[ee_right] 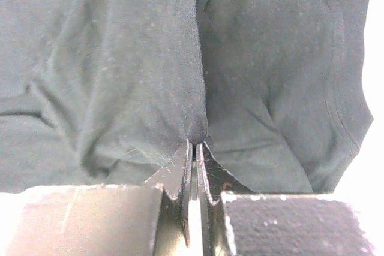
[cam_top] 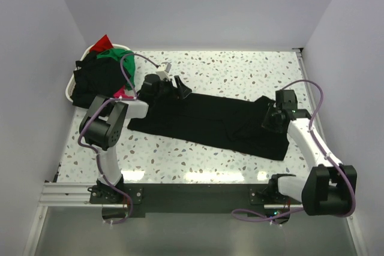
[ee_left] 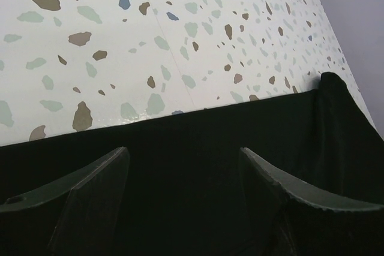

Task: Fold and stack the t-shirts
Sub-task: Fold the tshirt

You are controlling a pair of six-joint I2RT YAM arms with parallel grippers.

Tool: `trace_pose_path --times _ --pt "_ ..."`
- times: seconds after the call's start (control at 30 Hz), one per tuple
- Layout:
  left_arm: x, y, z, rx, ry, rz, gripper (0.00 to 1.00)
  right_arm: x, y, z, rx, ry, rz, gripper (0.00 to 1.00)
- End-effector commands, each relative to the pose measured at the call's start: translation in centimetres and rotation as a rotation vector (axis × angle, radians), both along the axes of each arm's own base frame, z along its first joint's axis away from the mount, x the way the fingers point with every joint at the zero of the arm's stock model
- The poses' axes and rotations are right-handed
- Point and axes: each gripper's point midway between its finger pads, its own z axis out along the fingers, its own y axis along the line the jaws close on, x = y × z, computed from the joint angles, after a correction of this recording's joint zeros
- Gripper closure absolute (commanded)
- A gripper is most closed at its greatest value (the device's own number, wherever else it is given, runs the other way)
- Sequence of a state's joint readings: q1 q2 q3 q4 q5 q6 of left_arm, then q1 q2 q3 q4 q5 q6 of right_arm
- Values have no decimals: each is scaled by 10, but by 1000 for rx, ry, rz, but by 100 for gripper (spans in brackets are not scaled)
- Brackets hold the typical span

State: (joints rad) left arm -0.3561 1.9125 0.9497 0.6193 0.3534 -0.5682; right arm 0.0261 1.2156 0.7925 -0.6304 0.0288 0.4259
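Right jaws (ee_right: 195, 146) are pressed together on a small pinch of a black cloth t-shirt (ee_right: 120, 76), and the fabric puckers into folds that fan out from their tips. In the right wrist view the cloth fills nearly the whole frame and runs off the top and left. Only a pale sliver shows at the right edge.

Left jaws (ee_left: 183, 166) stand wide apart, low over the shirt's far edge. Whether they touch the cloth cannot be told. That edge runs straight, with a small raised fold at its right end.

From above, the right jaws show dark against the shirt, to the left of their wrist. The shirt lies spread across a white speckled desk (cam_top: 240, 70), its right end near the desk's right edge, and speckled surface shows on both its far and near sides.

At the far left corner, a white plastic basket (cam_top: 68, 92) holds a heap of black, green, red and pink shirts (cam_top: 99, 70), which partly hides it.
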Motion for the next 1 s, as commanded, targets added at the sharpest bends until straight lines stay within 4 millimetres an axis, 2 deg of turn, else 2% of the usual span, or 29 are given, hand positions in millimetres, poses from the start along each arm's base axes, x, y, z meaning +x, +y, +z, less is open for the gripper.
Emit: trace_pose_path --times 0.0,0.17,0.53,0.73,0.9,0.97 --pt "0 -5 23 -28 -57 -16 21 -15 5 10 28 12 6 100" --pt "-2 -7 24 -28 -52 -35 21 -25 14 12 75 20 9 100" --pt "-5 -7 27 -11 -47 -58 21 -53 16 15 82 40 -32 100" --pt "-7 -7 31 -11 -53 -62 21 -60 24 17 96 31 -36 100" --pt "-8 -5 32 -5 -52 -62 21 -64 27 15 80 50 -40 98" --pt "-8 -6 32 -6 -52 -65 21 -66 27 17 61 55 -43 93"
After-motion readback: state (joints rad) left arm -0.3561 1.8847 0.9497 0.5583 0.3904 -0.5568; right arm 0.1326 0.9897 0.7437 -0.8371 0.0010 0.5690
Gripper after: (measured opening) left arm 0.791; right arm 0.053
